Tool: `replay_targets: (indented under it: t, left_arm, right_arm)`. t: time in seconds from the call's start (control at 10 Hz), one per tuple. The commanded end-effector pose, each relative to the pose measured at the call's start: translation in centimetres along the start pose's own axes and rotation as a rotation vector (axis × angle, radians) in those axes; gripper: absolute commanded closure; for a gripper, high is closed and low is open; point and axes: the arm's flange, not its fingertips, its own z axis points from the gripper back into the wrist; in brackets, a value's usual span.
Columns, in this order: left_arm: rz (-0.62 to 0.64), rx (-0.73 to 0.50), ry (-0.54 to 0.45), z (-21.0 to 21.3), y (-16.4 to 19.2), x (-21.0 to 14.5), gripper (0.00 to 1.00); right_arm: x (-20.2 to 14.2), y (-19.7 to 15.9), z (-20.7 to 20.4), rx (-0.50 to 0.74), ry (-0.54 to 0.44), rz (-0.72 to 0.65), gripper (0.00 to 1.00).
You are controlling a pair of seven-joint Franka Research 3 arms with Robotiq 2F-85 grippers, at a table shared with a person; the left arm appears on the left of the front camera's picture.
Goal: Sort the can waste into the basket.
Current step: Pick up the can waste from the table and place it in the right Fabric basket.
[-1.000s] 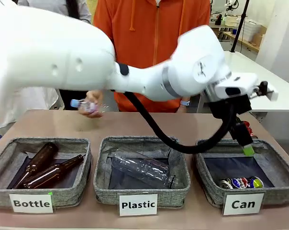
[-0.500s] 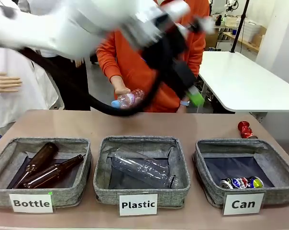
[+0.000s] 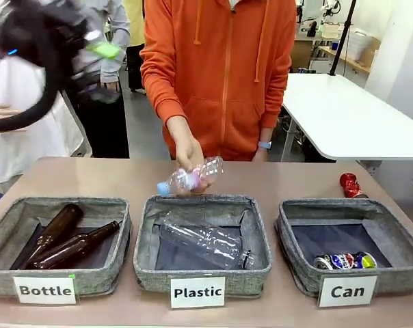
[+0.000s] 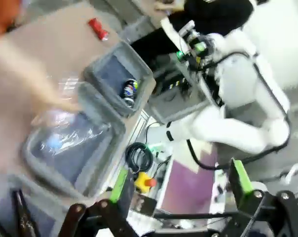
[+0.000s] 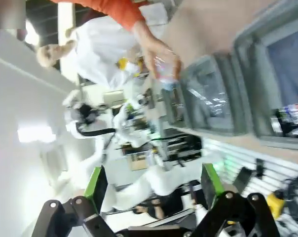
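Front view: the robot's left hand [image 3: 90, 42] is high in the upper left of the frame and blurred, so here I cannot tell how its fingers stand. The small shiny red crushed metal drink can [image 3: 349, 184] lies on the brown tabletop [image 3: 124, 179] at the right, just behind the grey woven-fabric rectangular basket labelled "Can" [image 3: 289, 236]. A dark crushed can with coloured print [image 3: 343, 261] is already inside this Can basket, at its near wall. In the middle, a person's hand [image 3: 188, 158] holds a clear plastic bottle [image 3: 196, 174] above the basket labelled "Plastic" [image 3: 143, 232].

Left wrist view: the left hand [image 4: 178, 185] is spread, with nothing between its green pads. The red can [image 4: 97, 28] is in the upper left, well apart from it.

Right wrist view: the right hand [image 5: 154, 185] is also spread and empty. The dark can [image 5: 292, 116] shows at the right edge.

The red can is probably light, with thin walls, smooth and a little slippery. I would take it across its narrow crushed middle with a gentle squeeze, because it may slide away on the tabletop.
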Motion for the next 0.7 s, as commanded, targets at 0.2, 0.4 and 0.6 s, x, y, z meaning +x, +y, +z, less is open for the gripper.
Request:
replay_targets:
  t: [0.2, 0.4, 0.6]
  left_arm:
    - [0.353, -0.115, -0.211, 10.5, 7.9, -10.0, 0.0]
    - [0.339, -0.204, -0.285, 12.2, 12.3, -16.1, 0.0]
    - [0.358, -0.242, -0.271, 11.8, 15.4, -18.2, 0.0]
  right_arm:
    - [-5.5, -0.4, -10.8, 0.018, 0.001, -0.166, 0.0]
    - [-5.1, -1.2, -11.8, -0.025, -0.005, -0.186, 0.0]
    - [0.7, 3.3, -10.1, -0.024, 0.026, -0.157, 0.0]
